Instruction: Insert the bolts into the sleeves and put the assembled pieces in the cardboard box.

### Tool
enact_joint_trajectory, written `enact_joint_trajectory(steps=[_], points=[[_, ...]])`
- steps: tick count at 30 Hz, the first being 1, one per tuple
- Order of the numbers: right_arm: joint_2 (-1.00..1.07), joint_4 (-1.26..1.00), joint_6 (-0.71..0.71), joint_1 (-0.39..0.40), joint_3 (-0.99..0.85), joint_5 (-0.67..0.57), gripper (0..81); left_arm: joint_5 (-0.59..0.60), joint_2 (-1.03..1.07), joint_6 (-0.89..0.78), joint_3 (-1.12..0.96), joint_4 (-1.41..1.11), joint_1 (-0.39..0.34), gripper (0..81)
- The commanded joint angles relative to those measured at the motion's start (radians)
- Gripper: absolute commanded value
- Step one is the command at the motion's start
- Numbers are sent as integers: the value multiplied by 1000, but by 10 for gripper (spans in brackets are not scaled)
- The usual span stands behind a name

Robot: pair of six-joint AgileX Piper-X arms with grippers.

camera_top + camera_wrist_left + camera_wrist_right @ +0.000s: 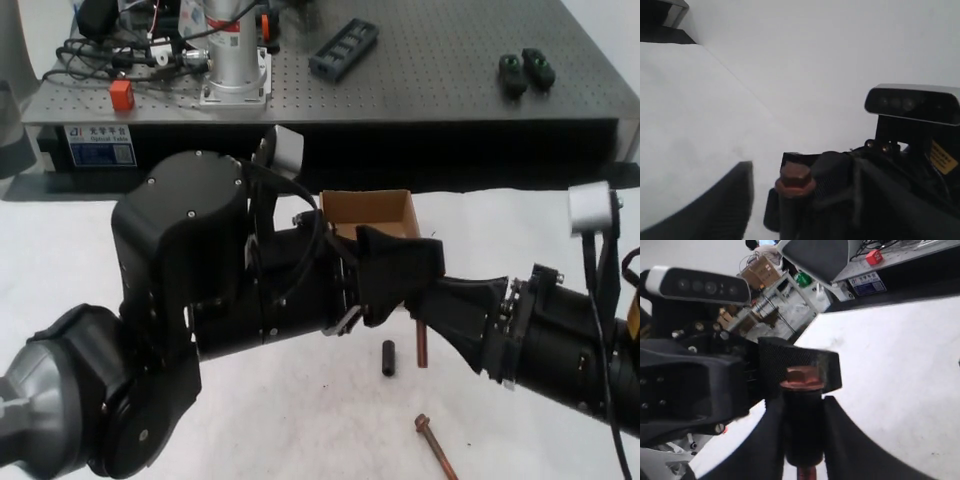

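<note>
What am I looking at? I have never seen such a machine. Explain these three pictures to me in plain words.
Two robot arms work at a bench covered in white. The wide picture is taken from behind and above them. The other two come from small cameras on each arm's wrist. The right gripper is clamped on a black sleeve with a copper bolt through it, head on top. The left gripper faces it, right beside that head. On the white surface lie a spare sleeve and a second bolt. Behind the grippers stands the open cardboard box, meant for finished pieces.
</note>
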Motion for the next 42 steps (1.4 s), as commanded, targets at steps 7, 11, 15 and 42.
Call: enact_joint_trajectory(steps=[7, 11, 15, 42], points=[[149, 309, -285, -132, -189, 201, 21, -113, -3, 109, -4, 158, 8, 492], [399, 407, -381, -146, -430, 246, 21, -182, -3, 183, -4, 318, 26, 492], [669, 515, -424, -140, -685, 320, 21, -245, -3, 241, -4, 423, 29, 492], [726, 1113, -505, -122, -951, 299, 301, -384, -3, 335, -4, 556, 42, 492]])
